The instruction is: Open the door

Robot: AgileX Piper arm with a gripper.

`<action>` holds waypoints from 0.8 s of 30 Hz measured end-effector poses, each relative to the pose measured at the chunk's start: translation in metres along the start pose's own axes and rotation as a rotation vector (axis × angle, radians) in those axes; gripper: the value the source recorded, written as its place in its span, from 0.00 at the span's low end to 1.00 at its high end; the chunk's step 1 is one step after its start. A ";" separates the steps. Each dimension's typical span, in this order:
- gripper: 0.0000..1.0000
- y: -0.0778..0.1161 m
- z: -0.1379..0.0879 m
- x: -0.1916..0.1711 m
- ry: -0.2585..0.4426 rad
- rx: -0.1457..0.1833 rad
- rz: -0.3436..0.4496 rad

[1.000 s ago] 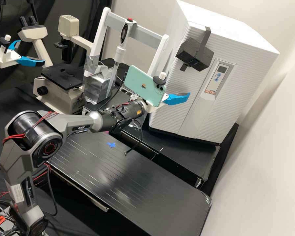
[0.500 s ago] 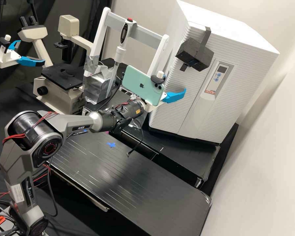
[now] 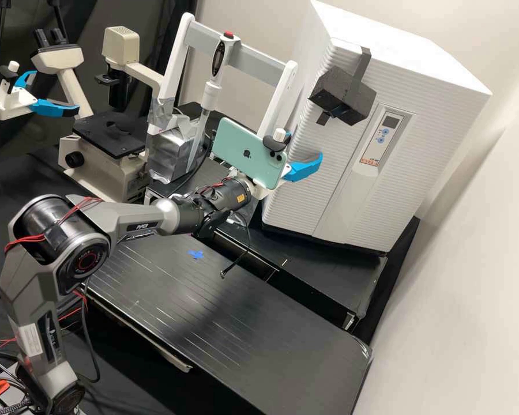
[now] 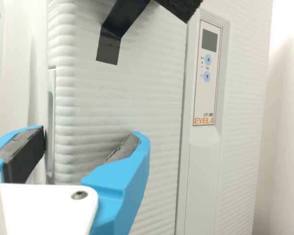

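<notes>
Two fingers (image 4: 120,181) spread wide, nothing between them that I'd call gripped. Over the last second the tool (image 4: 89,134) shifts left in the high view, across the front of the white cabinet (image 3: 432,75); the phone (image 3: 248,153) on its mount moves with it. The door (image 4: 112,98) stays shut on the cabinet, which stands on the desk (image 3: 328,276). Wrist view has the slotted side edge (image 4: 51,112) lined up between the fingers; can't confirm contact. Reads as alignment for the pull, door opening not started. Next: seat one finger behind the edge, then draw outward. Risk: too shallow and it slips off the ribbed front.
</notes>
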 end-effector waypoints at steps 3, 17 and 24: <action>0.00 -0.002 0.002 -0.002 0.003 0.009 0.000; 0.00 0.003 0.018 -0.014 0.020 0.035 -0.009; 0.00 0.005 0.020 -0.015 0.032 0.027 -0.016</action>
